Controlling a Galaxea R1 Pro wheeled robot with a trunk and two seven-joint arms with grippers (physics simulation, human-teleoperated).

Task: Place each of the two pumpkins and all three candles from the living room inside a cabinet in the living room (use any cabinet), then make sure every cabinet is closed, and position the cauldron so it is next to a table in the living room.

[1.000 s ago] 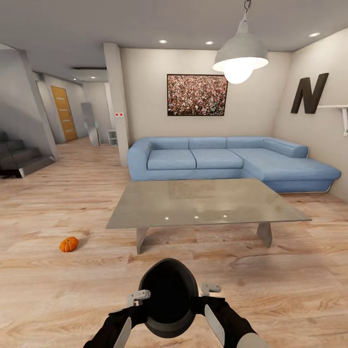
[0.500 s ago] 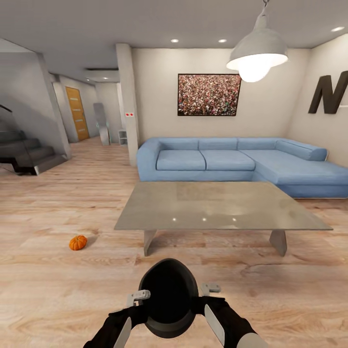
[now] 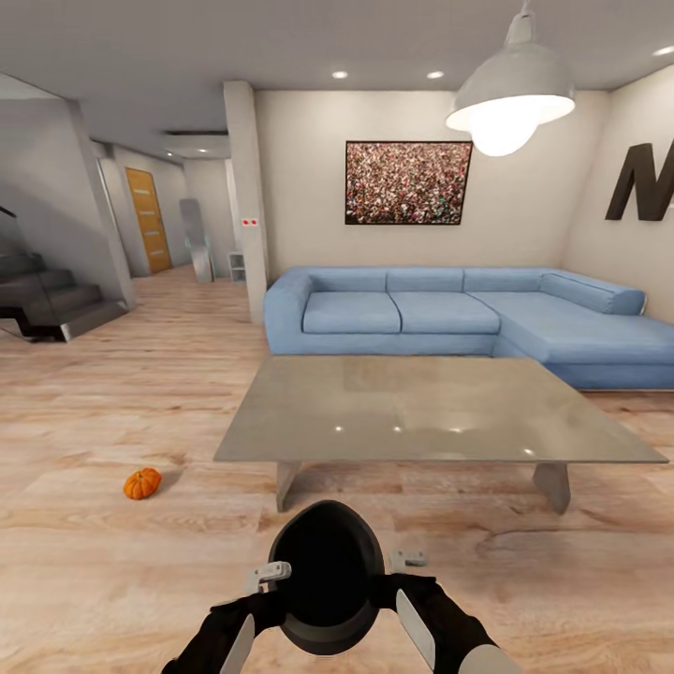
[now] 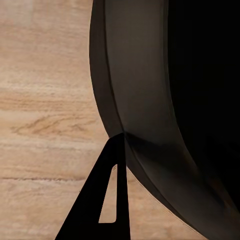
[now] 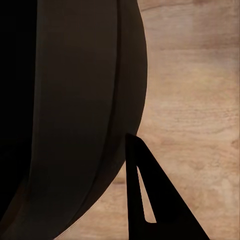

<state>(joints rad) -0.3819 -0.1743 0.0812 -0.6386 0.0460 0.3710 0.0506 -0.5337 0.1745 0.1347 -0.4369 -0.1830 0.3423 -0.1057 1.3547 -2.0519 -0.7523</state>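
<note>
One pumpkin (image 3: 141, 483) lies on the wooden floor (image 3: 112, 393), left of the glass desk (image 3: 421, 408). The left tool (image 3: 270, 573) and right tool (image 3: 408, 562) press the black cauldron (image 3: 326, 573) between them; I cannot tell how their jaws stand. If one arm drifts outward, the cauldron could slip and fall.

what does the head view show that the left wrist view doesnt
Head view alone: the pumpkin lying on the floor left of the glass-topped table, the blue sofa, and both arms pressed against the cauldron's sides. Left wrist view alone: a close look at one dark finger touching the cauldron's wall. Both share: the black cauldron and the wooden floor.
</note>
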